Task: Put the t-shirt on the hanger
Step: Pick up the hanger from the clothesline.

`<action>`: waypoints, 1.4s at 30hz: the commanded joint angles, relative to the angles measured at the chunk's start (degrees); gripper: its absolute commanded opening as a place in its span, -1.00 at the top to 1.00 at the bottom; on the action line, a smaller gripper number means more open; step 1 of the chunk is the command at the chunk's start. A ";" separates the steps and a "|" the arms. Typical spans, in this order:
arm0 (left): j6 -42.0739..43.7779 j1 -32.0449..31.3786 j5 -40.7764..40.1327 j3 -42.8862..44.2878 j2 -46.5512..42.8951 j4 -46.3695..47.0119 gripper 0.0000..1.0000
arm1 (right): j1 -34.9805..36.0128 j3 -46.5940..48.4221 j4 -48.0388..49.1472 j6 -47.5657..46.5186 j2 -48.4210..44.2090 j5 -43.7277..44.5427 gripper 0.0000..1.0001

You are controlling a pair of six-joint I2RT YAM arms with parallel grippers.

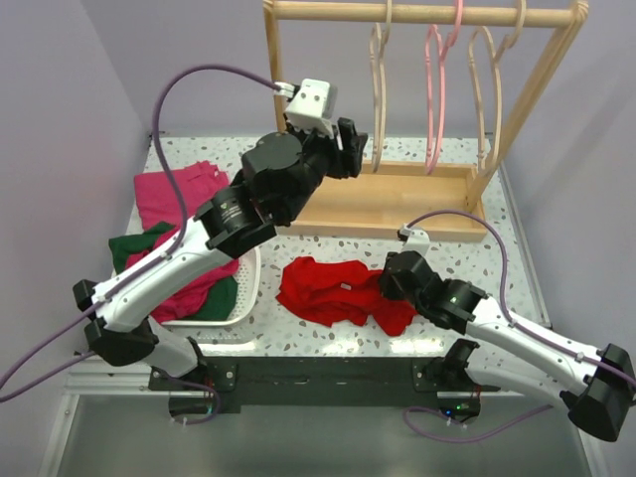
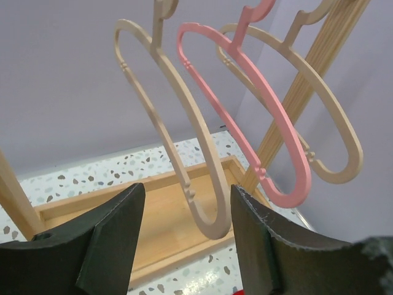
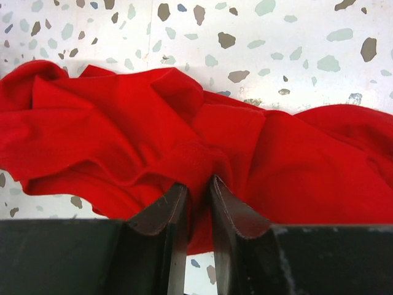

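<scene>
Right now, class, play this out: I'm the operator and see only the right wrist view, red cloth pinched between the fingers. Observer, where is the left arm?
Observer: Up at the wooden rack, left fingers open.
Operator: Any hanger near them?
Observer: The nearest pale hanger shows between them, not gripped.
Operator: What else hangs there?
Observer: A pink hanger and another pale hanger behind.
</scene>
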 commanded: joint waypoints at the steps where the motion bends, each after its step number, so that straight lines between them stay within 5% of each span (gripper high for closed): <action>1: 4.26 0.09 0.54 10.60 5.76 -2.55 -0.27 | -0.16 -1.21 1.41 0.13 -1.38 -0.21 0.52; 26: 16.83 -4.21 -19.58 25.40 23.62 -0.98 -0.12 | -0.25 -3.93 1.67 1.01 -3.15 -1.97 0.48; 42: 21.67 -4.21 -23.27 24.69 24.41 3.59 0.75 | -0.16 -3.94 2.37 0.48 -2.80 -2.32 0.47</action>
